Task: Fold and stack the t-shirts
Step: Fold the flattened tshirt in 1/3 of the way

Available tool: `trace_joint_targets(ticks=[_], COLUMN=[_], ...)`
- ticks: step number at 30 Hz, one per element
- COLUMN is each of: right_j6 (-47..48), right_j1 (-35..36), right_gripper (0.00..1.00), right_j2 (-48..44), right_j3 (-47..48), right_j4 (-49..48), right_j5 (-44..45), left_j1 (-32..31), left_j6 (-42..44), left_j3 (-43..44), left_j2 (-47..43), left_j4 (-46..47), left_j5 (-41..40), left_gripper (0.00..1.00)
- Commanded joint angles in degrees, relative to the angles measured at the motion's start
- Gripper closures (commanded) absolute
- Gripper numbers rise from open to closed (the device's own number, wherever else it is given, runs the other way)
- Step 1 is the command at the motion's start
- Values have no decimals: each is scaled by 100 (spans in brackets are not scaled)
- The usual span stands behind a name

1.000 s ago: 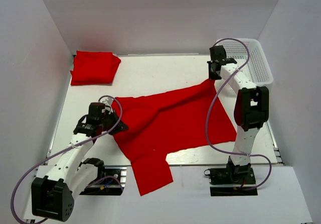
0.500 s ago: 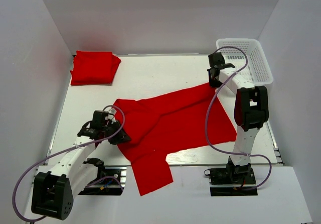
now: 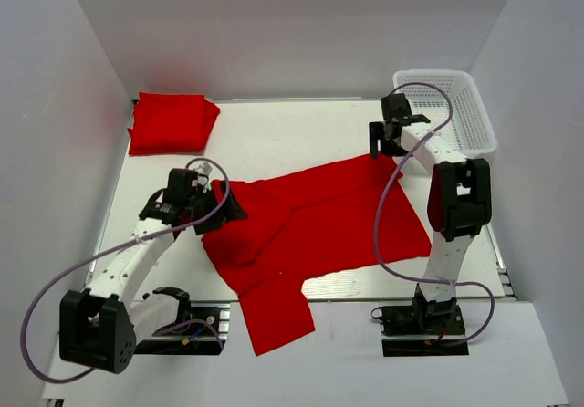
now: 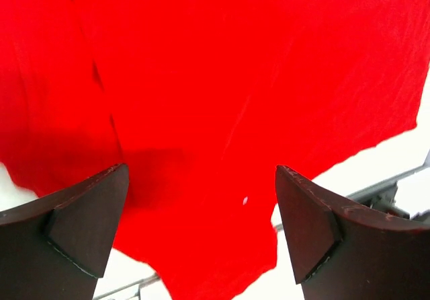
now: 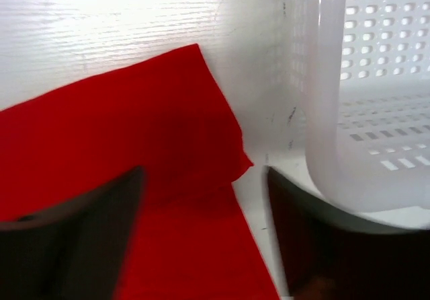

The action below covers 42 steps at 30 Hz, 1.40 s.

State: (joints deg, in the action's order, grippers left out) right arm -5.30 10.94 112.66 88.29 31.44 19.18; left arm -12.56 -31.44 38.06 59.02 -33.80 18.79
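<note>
As it gapes, left tool [image 4: 201, 179] seemingly hovers.

White plastic mesh basket [image 3: 473, 115], upright at the far right corner of the white table [image 3: 274, 138]. In the right wrist view its perforated wall [image 5: 363, 111] rises from the tabletop [image 5: 134, 24]. Plain white panels [image 3: 292, 24] enclose the table at left, right and rear.

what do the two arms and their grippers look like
The left arm and the right arm both have white tubular links, bulky black joint housings and black bases. A thin lilac-grey cable loops loosely along each. The left gripper and the right gripper each end in two dark, wedge-shaped fingers with bevelled tips.
</note>
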Motion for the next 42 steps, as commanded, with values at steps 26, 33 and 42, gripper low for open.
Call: trace_joint_targets(ticks=[26, 33, 42], right_j6=[-568, -1436, -1878], right_j1=[216, 23, -136], right_gripper=[10, 10, 10], right_j2=[1389, 1882, 1838], right_j3=[1014, 1516, 1489], right_j4=[-508, -209, -559], right_j5=[-1523, -900, -564], left_j1=[192, 350, 534], left_j6=[-449, -451, -521], left_j3=[2486, 3338, 4814], left_j2=[4600, 5407, 6515], left_j4=[806, 445, 216], left_j5=[-2132, -2133, -1606], left_gripper=[0, 0, 0])
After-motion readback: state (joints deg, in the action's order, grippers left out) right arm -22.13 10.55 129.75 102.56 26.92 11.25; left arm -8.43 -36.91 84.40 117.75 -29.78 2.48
